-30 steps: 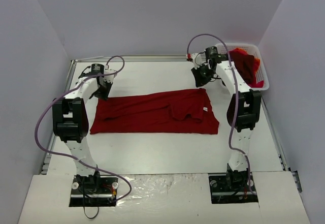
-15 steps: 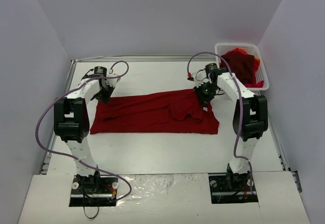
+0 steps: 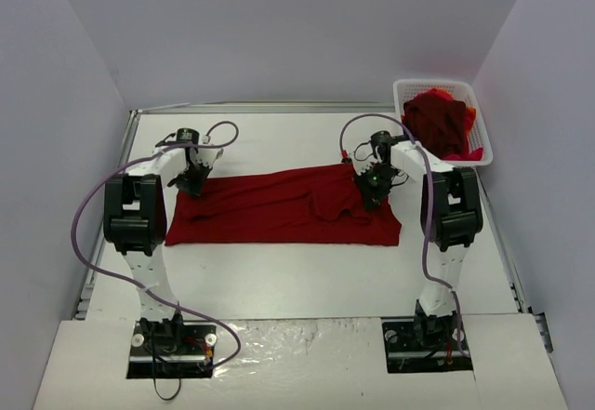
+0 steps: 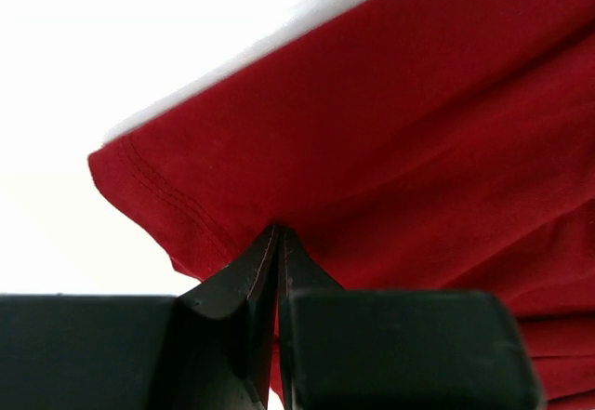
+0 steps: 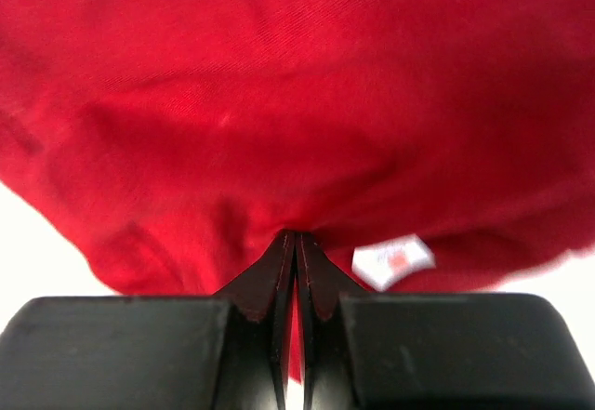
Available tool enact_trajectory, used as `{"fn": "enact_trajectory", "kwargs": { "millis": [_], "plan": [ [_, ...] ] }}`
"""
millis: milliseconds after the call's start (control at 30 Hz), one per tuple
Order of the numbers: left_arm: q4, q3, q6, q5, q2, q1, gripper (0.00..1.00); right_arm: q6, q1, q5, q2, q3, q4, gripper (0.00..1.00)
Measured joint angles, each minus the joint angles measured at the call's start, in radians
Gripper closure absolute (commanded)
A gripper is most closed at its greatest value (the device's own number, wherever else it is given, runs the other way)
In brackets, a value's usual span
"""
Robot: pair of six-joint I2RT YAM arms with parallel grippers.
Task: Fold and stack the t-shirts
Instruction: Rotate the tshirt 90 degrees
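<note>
Moved: left gripper (image 3: pixel 192 180) and right gripper (image 3: pixel 373 185) now down on shirt (image 3: pixel 279 213), right in from 1 o'clock.
Grip: both clenched on it, in from its far edge.
Shirt: flat on table (image 3: pixel 279 280).
Tip: lift level, fold toward 6 o'clock.

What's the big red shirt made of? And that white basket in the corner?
The red t-shirt looks like soft knit cloth, maybe cotton: matte and wrinkly, with a stitched hem and a sewn-in tag. The white basket looks like hard, smooth plastic with mesh-like walls, though it shows small.
</note>
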Motion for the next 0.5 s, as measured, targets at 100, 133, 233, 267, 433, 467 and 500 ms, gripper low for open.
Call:
{"fn": "enact_trajectory", "kwargs": {
  "millis": [100,133,233,267,433,467,500],
  "plan": [
    [-0.003,-0.015,0.007,-0.009,0.000,0.000,0.98,0.002,0.000,0.000,0.068,0.022,0.000,1.00],
    [-0.004,-0.015,0.010,-0.012,0.000,-0.001,0.98,0.005,-0.002,0.000,0.076,0.034,0.003,1.00],
    [-0.006,-0.018,0.025,-0.026,0.000,-0.005,0.98,0.010,-0.006,-0.006,0.097,0.060,-0.016,1.00],
    [-0.006,-0.019,0.031,-0.030,0.000,-0.007,0.98,0.011,-0.006,-0.006,0.104,0.069,-0.025,1.00],
    [-0.005,-0.027,0.060,-0.045,-0.003,-0.014,0.98,0.017,-0.006,-0.006,0.152,0.139,-0.089,1.00],
    [-0.005,-0.035,0.062,-0.047,-0.008,-0.016,0.98,0.018,-0.006,-0.006,0.166,0.158,-0.102,1.00],
    [-0.004,-0.045,0.066,-0.052,-0.013,-0.017,0.98,0.020,-0.006,-0.006,0.181,0.182,-0.117,1.00]
  ]
}}
